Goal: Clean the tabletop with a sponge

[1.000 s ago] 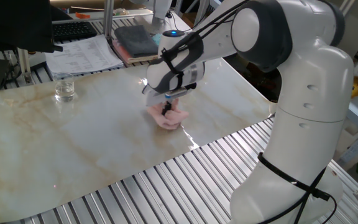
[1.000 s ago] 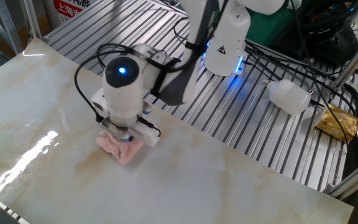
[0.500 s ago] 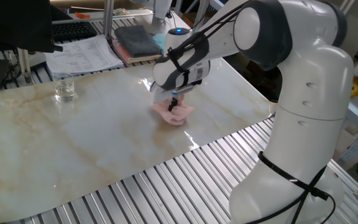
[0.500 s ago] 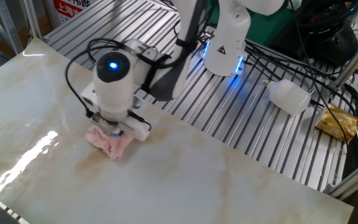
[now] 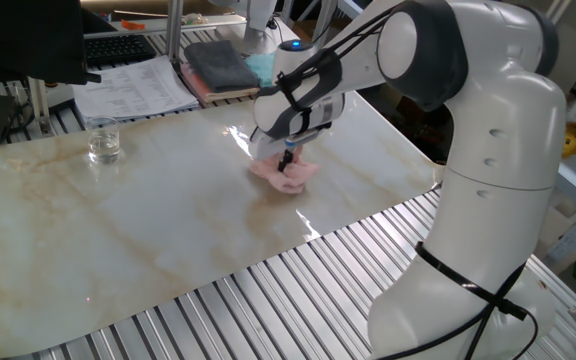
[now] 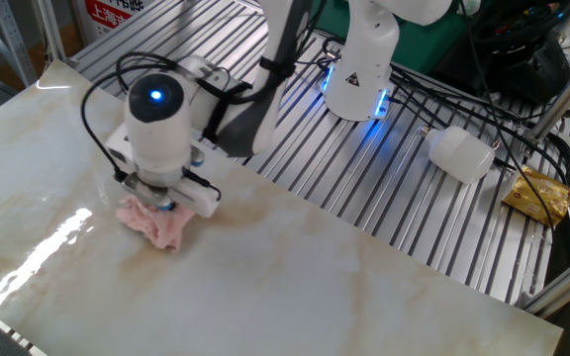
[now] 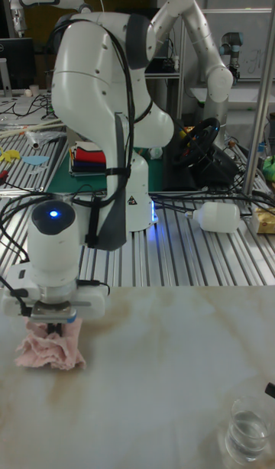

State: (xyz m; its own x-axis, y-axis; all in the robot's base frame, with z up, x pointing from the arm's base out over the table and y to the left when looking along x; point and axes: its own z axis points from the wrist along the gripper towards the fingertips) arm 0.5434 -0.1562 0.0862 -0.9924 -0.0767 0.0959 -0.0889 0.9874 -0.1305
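The sponge [image 5: 286, 176] [image 6: 155, 223] [image 7: 50, 349] is a crumpled pale pink pad lying on the tabletop [image 5: 138, 210] [image 6: 295, 287] [image 7: 160, 377], a glossy cream marble-look sheet with tan veins. My gripper [image 5: 288, 160] [image 6: 160, 201] [image 7: 53, 329] points straight down and is shut on the sponge, pressing it against the sheet near the far right corner in one fixed view. The fingertips are buried in the pink folds.
A clear glass [image 5: 104, 141] [image 7: 249, 426] stands on the tabletop away from the sponge. Folded grey and teal cloths [image 5: 226, 65] and papers [image 5: 133, 88] lie beyond the sheet's far edge. Ribbed metal slats [image 5: 268, 300] [image 6: 384, 168] surround the sheet. A white bottle [image 6: 461, 154] lies on the slats.
My gripper has dragged the sponge across the tabletop, toward the far right edge in one fixed view and leftward in the other. The grip stays shut.
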